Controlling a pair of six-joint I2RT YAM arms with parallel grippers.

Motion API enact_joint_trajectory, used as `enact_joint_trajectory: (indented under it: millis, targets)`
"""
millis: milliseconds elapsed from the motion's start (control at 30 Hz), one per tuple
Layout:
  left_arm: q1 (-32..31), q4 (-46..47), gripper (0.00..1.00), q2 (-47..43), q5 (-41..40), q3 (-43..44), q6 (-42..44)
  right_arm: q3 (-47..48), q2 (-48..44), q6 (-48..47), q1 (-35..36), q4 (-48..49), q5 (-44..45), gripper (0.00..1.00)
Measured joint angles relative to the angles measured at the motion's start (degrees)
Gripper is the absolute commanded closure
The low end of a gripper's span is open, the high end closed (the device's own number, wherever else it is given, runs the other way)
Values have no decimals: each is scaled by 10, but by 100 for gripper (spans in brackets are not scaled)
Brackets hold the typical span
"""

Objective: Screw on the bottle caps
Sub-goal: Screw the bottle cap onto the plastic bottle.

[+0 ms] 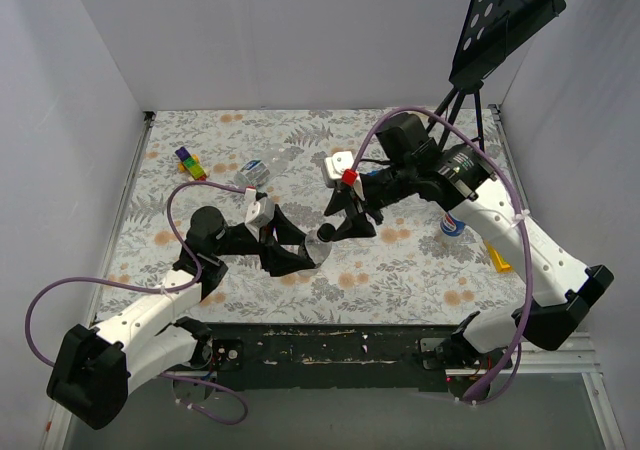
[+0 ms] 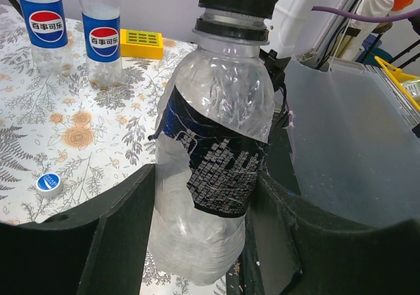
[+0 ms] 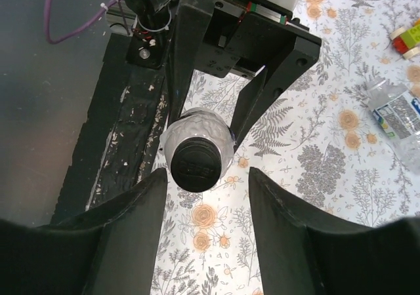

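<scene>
- Right wrist view: the right gripper point(image 3: 207, 177) has its jaws spread, one finger on each side of the black cap point(image 3: 197, 165). A gap shows on both sides, so nothing is pinched.
- The black cap sits on the neck of the clear bottle point(image 2: 210, 151). The left gripper point(image 2: 205, 177) is pressed in on the bottle's body and holds it off the table point(image 2: 79, 131), between the two arms.
- The step in hand looks to be screwing this cap down. How far it is threaded cannot be told.
- The next move calls for the right fingers to close squarely on the cap's rim, then turn about the bottle's own axis. Meanwhile the left grip must keep the bottle from spinning. A skewed bite could cross the thread or knock the cap loose.
- More work seems left: a blue cap point(image 2: 49, 183) lies loose on the table. The labelled bottles point(image 2: 102, 36) stand further back, their tops out of view.
</scene>
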Motion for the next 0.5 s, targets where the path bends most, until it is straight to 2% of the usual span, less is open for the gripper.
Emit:
enact_joint_trajectory:
  millis: [133,333,500]
  targets:
    - [0,5,100,1,3,0,-3,0,7,-10,0,-7,-15,52]
    - [0,8,100,4,7,0,-4,1,9,-13,0,-10,-27,82]
    - [1,-4,100,2,2,0,3,1,8,-7,-3,-2,-29,90]
